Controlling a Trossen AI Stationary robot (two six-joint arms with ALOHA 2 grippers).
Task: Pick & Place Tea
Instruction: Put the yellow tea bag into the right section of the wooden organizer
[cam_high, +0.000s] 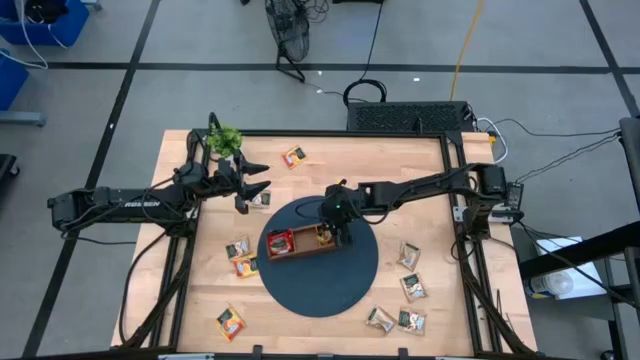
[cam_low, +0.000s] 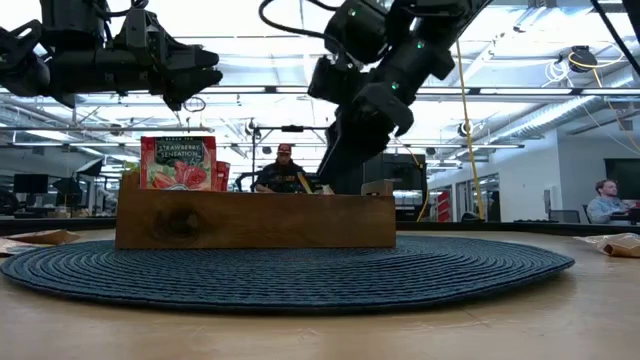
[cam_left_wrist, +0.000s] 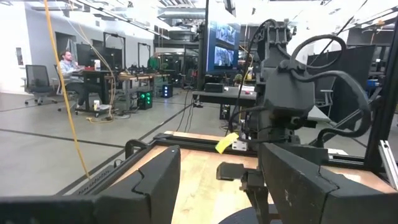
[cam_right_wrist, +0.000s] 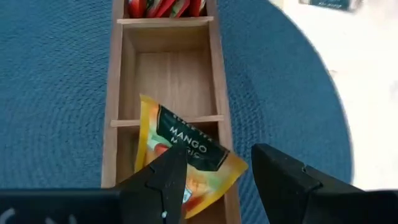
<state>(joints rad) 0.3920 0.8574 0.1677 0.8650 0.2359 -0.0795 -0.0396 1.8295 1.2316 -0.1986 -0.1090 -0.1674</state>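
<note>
The brown three-compartment wooden tray (cam_high: 300, 243) sits on a round dark blue mat (cam_high: 330, 285). Red sachets (cam_right_wrist: 163, 7) stand in its left end compartment (cam_low: 178, 163). An orange mango sachet (cam_right_wrist: 186, 155) lies tilted in the right end compartment, its upper edge resting on the divider (cam_right_wrist: 124, 122). My right gripper (cam_right_wrist: 217, 152) hovers open right above this sachet (cam_high: 338, 232). My left gripper (cam_high: 255, 183) is open and raised above a loose sachet (cam_high: 258, 198) near the potted plant (cam_high: 225, 140). My right gripper has its open fingers on either side of the orange sachet's lower part (cam_right_wrist: 199, 186), coming from above. One finger (cam_right_wrist: 168, 177) overlaps the sachet's edge in the wrist view. Whether it touches the sachet, I cannot tell.
Loose sachets lie on the wood around the mat: one at the far side (cam_high: 294, 156), several at the left (cam_high: 238, 249) (cam_high: 231, 322) and several at the right (cam_high: 408, 254) (cam_high: 411, 321). The tray's middle compartment (cam_right_wrist: 174, 74) holds nothing. People sit in the room behind (cam_low: 283, 170).
</note>
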